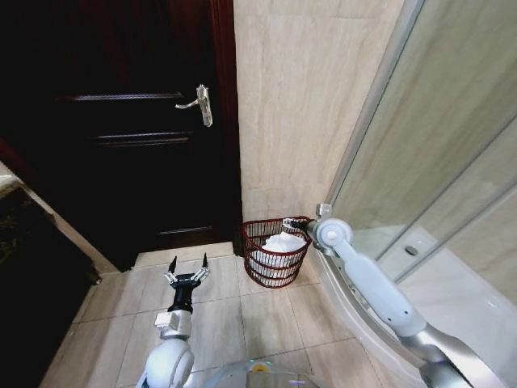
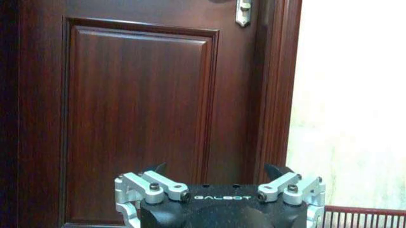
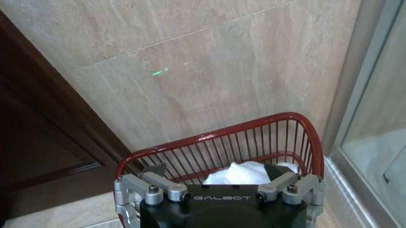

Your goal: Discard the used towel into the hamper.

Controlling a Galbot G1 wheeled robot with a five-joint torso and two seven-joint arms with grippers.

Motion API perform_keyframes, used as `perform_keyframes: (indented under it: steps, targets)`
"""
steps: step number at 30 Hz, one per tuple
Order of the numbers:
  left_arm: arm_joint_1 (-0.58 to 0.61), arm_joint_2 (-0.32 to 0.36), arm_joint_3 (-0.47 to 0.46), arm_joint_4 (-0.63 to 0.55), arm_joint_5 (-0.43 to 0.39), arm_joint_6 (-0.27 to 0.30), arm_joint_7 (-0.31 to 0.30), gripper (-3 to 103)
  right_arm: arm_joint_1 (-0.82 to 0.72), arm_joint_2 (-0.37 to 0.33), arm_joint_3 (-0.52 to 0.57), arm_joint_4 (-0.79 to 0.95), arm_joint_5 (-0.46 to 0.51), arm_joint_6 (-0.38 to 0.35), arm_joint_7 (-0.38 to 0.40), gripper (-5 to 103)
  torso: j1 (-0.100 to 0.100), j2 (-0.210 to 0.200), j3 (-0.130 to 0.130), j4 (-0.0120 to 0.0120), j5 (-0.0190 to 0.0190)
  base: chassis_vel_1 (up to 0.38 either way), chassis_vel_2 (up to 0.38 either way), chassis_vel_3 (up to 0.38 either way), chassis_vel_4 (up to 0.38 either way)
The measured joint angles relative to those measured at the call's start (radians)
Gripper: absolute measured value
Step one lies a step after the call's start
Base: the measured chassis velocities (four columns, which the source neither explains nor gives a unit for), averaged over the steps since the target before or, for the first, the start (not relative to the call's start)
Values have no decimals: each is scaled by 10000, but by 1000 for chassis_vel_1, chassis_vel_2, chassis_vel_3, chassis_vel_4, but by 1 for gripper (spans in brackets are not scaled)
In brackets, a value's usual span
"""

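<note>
The right gripper [image 1: 296,225] hangs at the hamper's [image 1: 257,265] 2 o'clock rim, jaws spread and empty, the white towel [image 1: 280,245] lying inside just below, while the left gripper [image 1: 187,265], also open and empty, idles toward 9 o'clock.

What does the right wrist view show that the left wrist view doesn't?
Right wrist view alone: the white towel lying inside the hamper, with the open right hand above it, and the shower's glass panel. Left wrist view alone: the open left hand facing the dark door's panel, below its handle plate. Both share the door, the hamper's rim and tiled wall.
</note>
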Motion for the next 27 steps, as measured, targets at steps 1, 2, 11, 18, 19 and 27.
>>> perform_keyframes:
  steps: [1, 2, 11, 18, 19, 27]
  targets:
    - [0, 0, 0, 0, 0, 0, 0, 100, 0, 0, 0, 0, 0, 0, 0, 100, 0, 0, 0, 0, 0, 0, 0, 0, 0]
    - [2, -20, 30, -26, 18, 0, 0, 100, -3, 0, 0, 8, 13, 2, 44, 100, 0, 0, 0, 0, 0, 0, 0, 0, 0]
    - [-22, 35, 44, -136, 87, 55, -19, 100, -1007, -403, 320, 851, -1737, 326, -1093, 100, 0, 0, 0, 1, 0, 0, 0, 0, 0]
    - [40, 160, -92, -235, -31, 164, -45, 100, -3436, -622, 1547, 1767, -4856, 1126, -3443, 100, 0, 0, 0, -3, -1, 0, 0, 0, 0]
    - [53, 167, -97, -235, -31, 172, -46, 100, -3788, -542, 1681, 1834, -5503, 1527, -3657, 100, -1, 0, -1, -2, 1, 0, 0, 0, 0]
    - [110, 256, -303, -217, -67, 305, -27, 100, -5619, 417, 2579, 2621, -7641, 3192, -4489, 100, -1, 0, -1, 2, -5, 0, 0, 0, 0]
